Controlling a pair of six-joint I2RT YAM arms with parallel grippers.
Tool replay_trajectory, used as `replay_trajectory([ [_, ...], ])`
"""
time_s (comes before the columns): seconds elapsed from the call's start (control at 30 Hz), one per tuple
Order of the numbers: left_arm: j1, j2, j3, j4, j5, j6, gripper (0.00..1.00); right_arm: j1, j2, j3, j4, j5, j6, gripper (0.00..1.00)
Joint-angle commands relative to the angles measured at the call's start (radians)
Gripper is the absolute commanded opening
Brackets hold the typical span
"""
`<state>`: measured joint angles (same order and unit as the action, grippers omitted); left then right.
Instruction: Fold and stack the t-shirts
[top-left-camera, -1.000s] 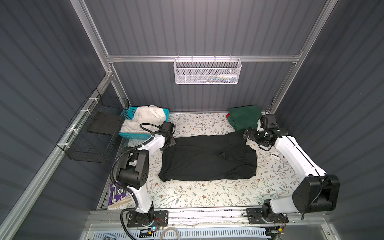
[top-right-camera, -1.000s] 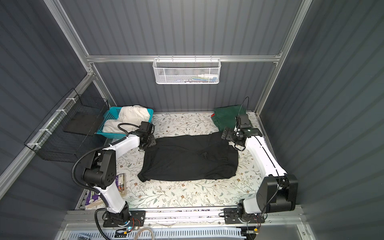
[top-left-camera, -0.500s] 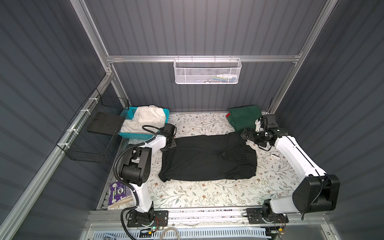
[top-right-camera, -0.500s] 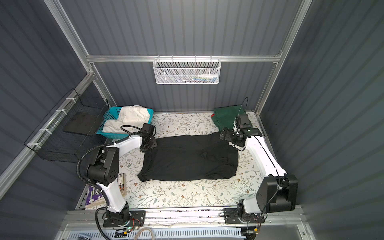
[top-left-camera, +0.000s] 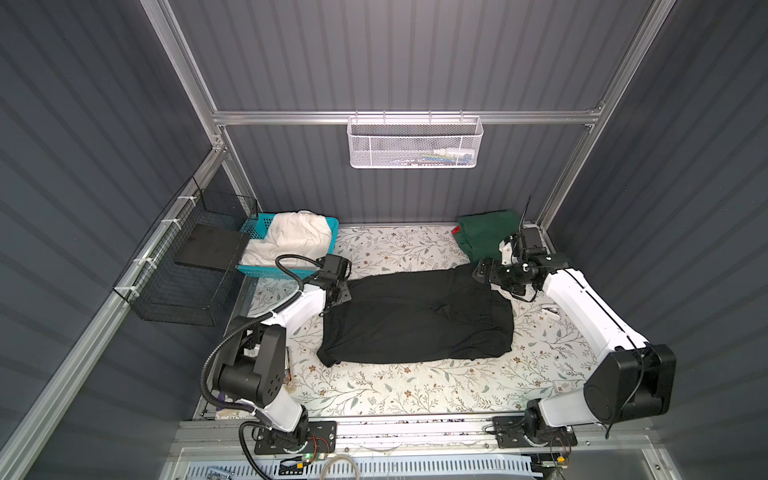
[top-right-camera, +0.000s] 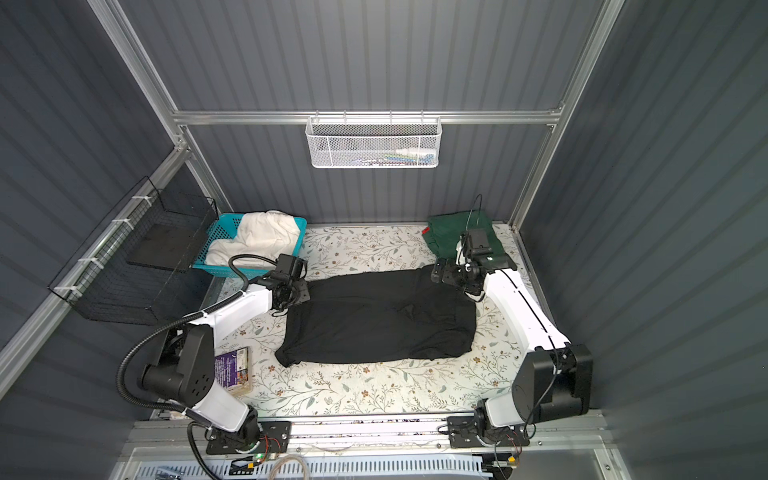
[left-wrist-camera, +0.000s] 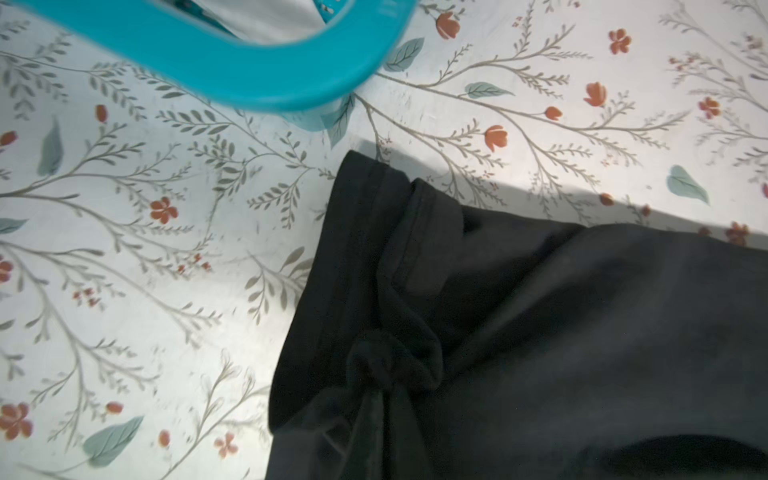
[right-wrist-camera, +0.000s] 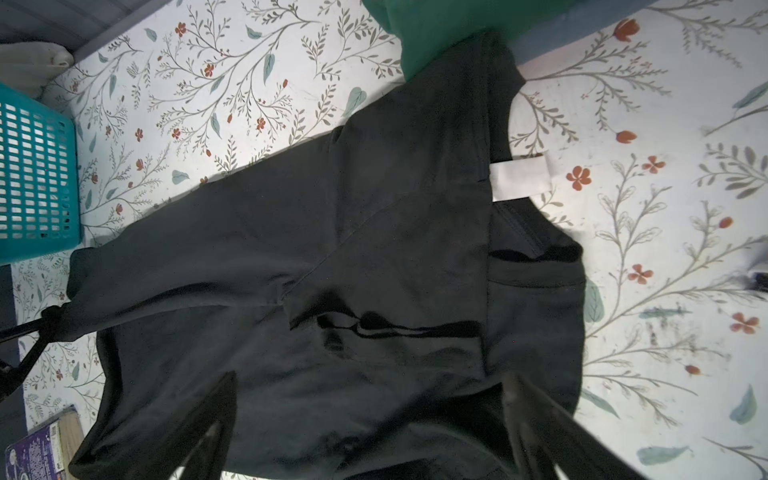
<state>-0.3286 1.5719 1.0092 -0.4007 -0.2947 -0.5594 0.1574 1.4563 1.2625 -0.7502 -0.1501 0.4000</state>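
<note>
Left pincer (top-left-camera: 340, 296) has snapped together since a second ago, when it stood half apart, and it has edged off the turquoise basket (top-left-camera: 258, 227) onto the hem corner of the black t-shirt (top-left-camera: 415, 324). The left wrist view shows the dark cloth puckered into a knot right where it bites, so it looks clamped on that corner. The cream-white t-shirt (top-left-camera: 295, 237) sits heaped in the basket, untouched.

Across the middle, the black t-shirt lies crosswise on the floral table (top-left-camera: 395, 390), hem left, collar right, sleeve folded in, lying just as it did a second ago.

Over on the right, the right pincer (top-left-camera: 480, 272) hovers at the collar end, fingers (right-wrist-camera: 208, 432) wide apart, nothing held, and it has barely shifted. I'd say its job now is to drop onto the matching shoulder corner near the white label (right-wrist-camera: 521, 178) and take every layer. Then both corners should rise level and taut, keeping clear of the dark green t-shirt (top-left-camera: 486, 232) folded just behind.
</note>
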Motion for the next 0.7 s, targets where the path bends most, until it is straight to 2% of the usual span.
replay_trajectory([
  [0.0, -0.011, -0.063, -0.047, 0.012, -0.046, 0.002, 0.0, 0.02, 0.029, 0.013, -0.063, 0.002, -0.028, 0.99],
  [0.37, -0.068, -0.158, -0.18, 0.042, -0.051, 0.007, 0.09, 0.037, 0.072, -0.037, -0.075, -0.024, -0.03, 0.99],
  [0.43, -0.073, -0.183, -0.211, 0.055, -0.036, 0.007, 0.21, 0.037, 0.079, -0.039, -0.071, -0.037, -0.027, 0.99],
  [0.5, -0.075, -0.204, -0.239, 0.066, -0.011, 0.012, 0.49, 0.037, 0.085, -0.046, -0.065, -0.046, -0.026, 0.99],
  [0.6, -0.075, -0.222, -0.254, 0.046, 0.003, 0.016, 0.72, 0.035, 0.087, -0.064, -0.06, -0.036, -0.016, 0.99],
  [0.67, -0.075, -0.24, -0.241, 0.003, -0.022, 0.01, 0.76, 0.03, 0.082, -0.078, -0.061, -0.035, -0.008, 0.99],
])
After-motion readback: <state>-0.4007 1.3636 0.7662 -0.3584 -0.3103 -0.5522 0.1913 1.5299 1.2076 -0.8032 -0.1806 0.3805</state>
